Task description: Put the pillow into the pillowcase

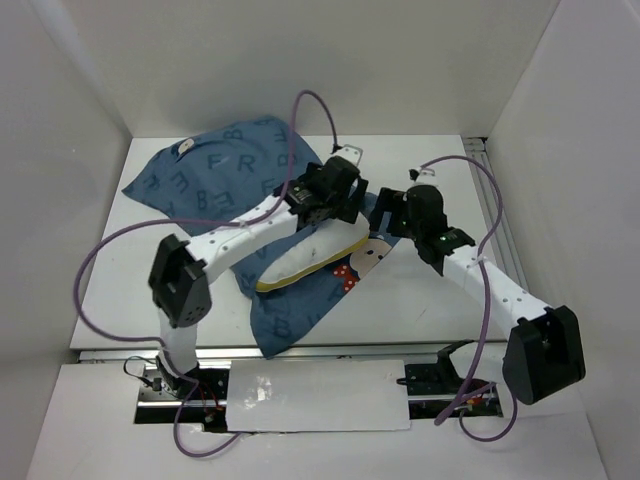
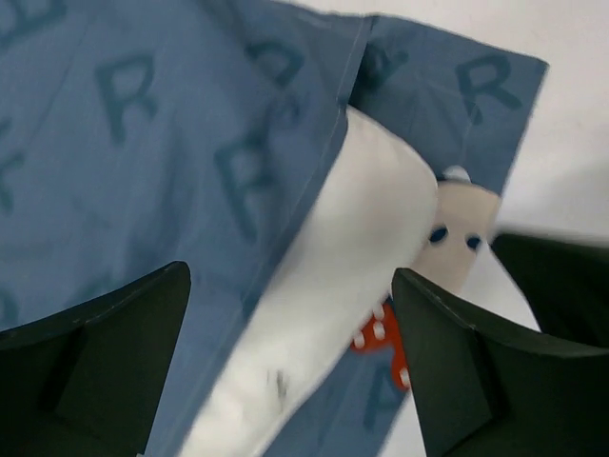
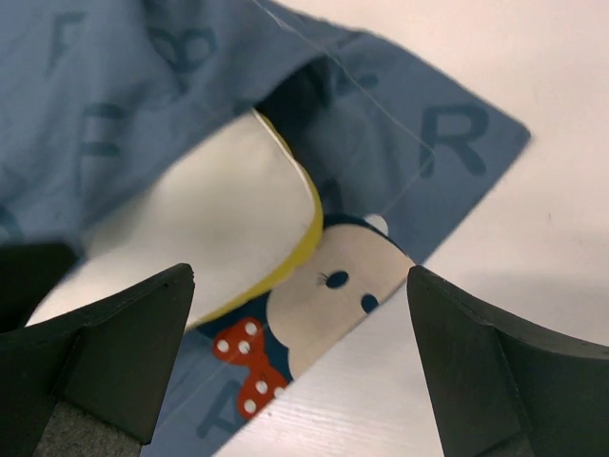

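Both hands were spread wide and held nothing. The left hand [image 2: 290, 281] hung over the open end of the pillowcase [image 1: 225, 175], and the right hand [image 3: 301, 274] was close beside it, over the same mouth. The pillow [image 1: 300, 262] lay only partly inside the case on the white worktop [image 1: 440, 300] — its cream body and yellow band [image 3: 303, 238] stuck out of the opening, the rest under blue fabric. Beneath the exposed end lay the case's lower layer — a printed mouse face [image 3: 338, 286] with a red spotted bow [image 3: 247, 367] showed just beside the yellow edge.
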Controlling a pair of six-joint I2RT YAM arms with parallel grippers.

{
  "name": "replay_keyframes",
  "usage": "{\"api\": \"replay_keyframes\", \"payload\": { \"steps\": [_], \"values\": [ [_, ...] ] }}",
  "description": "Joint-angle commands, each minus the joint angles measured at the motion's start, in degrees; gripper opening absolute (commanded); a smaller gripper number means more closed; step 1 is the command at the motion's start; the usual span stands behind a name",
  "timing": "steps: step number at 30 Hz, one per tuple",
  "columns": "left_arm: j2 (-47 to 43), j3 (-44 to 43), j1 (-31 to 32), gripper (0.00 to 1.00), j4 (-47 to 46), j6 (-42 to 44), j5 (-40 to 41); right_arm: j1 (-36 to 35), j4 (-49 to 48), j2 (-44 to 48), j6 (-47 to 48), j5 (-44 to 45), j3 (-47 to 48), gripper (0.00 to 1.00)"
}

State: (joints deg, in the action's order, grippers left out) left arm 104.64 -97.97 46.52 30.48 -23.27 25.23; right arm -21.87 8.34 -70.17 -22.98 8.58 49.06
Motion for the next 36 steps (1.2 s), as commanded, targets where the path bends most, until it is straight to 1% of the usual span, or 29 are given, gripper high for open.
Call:
{"api": "replay_keyframes", "payload": {
  "steps": [1,2,3,4,5,6,8,9,11,12,13,14,15,16,18,19,21,23,25,26,27,29,31,32,33,34,36],
  "values": [
    [8.4,-8.6,-0.7,1.0,-3.3,11.8,2.1,4.5,-1.4,2.3,-1.3,-8.6,-2.9,1.0],
    [10.6,-10.6,-0.7,1.0,-3.3,12.4,3.7,5.4,-2.1,2.3,-1.3,-10.6,-3.5,1.0],
    [15.1,-14.9,-0.7,1.0,-2.4,12.5,6.4,6.3,-2.7,2.3,0.3,-14.5,-3.5,1.0],
    [17.1,-17.0,-0.7,1.0,-1.1,12.5,6.4,7.4,-2.7,2.3,0.3,-15.8,-4.1,1.0],
    [19.6,-19.2,-1.3,0.98,0.4,12.5,6.4,8.0,-3.2,1.8,1.8,-18.2,-4.1,1.0],
    [19.6,-19.2,-1.3,0.95,0.5,12.5,7.1,8.0,-3.2,1.0,2.7,-19.4,-4.1,1.0],
    [21.1,-19.2,-1.9,0.93,0.5,11.3,9.9,8.0,-3.8,0.1,2.7,-19.9,-4.1,1.0],
    [21.1,-18.7,-2.7,0.89,-0.1,10.5,11.5,8.0,-4.4,-0.8,2.7,-21.2,-4.1,1.0],
    [21.1,-18.0,-4.3,0.74,-0.1,9.2,11.5,8.5,-6.3,-1.9,2.7,-23.0,-4.8,1.0],
    [21.1,-17.4,-4.9,0.6,-0.1,9.2,9.0,9.0,-8.1,-2.9,2.1,-25.4,-5.3,1.0],
    [21.1,-17.4,-5.4,0.51,-0.6,8.5,7.9,9.0,-9.1,-3.6,2.1,-26.7,-5.8,1.0],
    [20.5,-16.7,-5.9,0.33,-0.6,8.5,6.9,9.0,-10.5,-4.3,1.1,-27.9,-6.3,1.0],
    [20.5,-16.7,-6.7,0.13,-0.6,7.9,5.4,9.0,-12.1,-6.1,-0.2,-29.4,-6.3,1.0],
    [20.5,-16.7,-6.7,0.0,-0.6,7.0,4.7,8.5,-14.6,-7.4,-0.8,-32.1,-7.0,1.0],
    [18.9,-16.7,-6.7,0.0,-1.2,7.0,3.3,7.2,-16.1,-10.3,-2.3,-33.8,-6.4,1.0],
    [18.4,-16.2,-6.7,0.0,-1.7,7.0,3.3,6.2,-18.7,-13.1,-2.9,-35.4,-6.4,1.0],
    [17.4,-15.1,-6.7,0.0,-3.4,7.7,2.7,3.4,-22.7,-15.3,-5.7,-36.6,-6.4,1.0],
    [15.7,-13.7,-6.2,0.0,-4.0,7.7,2.7,2.0,-25.3,-18.6,-6.9,-34.7,-5.6,1.0],
    [14.5,-12.3,-6.2,0.0,-5.2,7.7,1.1,1.4,-25.3,-22.1,-7.4,-31.0,-3.1,1.0],
    [13.1,-11.6,-6.2,0.0,-5.3,7.7,0.5,1.4,-23.7,-23.2,-7.4,-29.9,-0.9,1.0],
    [12.4,-10.8,-6.2,0.0,-6.2,7.7,-0.3,1.4,-24.2,-24.4,-7.4,-29.9,0.0,0.97],
    [11.0,-8.7,-6.2,0.0,-8.1,8.2,-3.3,0.9,-26.5,-27.2,-8.9,-28.7,1.3,0.75],
    [9.2,-8.0,-5.6,0.0,-8.7,8.8,-4.9,0.9,-28.1,-28.9,-8.9,-28.7,5.0,0.47],
    [8.7,-7.4,-5.0,0.0,-9.2,8.8,-4.9,0.9,-28.1,-29.4,-8.9,-28.1,6.2,0.2],
    [8.1,-7.4,-5.0,0.0,-9.2,9.3,-5.5,0.9,-28.1,-29.4,-8.3,-27.1,8.6,0.09],
    [7.3,-7.4,-5.0,0.0,-9.2,9.3,-6.1,0.9,-28.1,-29.4,-7.6,-25.8,9.6,0.0],
    [6.6,-7.4,-3.7,0.0,-9.2,10.5,-7.7,0.9,-28.7,-27.4,-3.8,-23.8,11.7,0.0]
  ]
}}
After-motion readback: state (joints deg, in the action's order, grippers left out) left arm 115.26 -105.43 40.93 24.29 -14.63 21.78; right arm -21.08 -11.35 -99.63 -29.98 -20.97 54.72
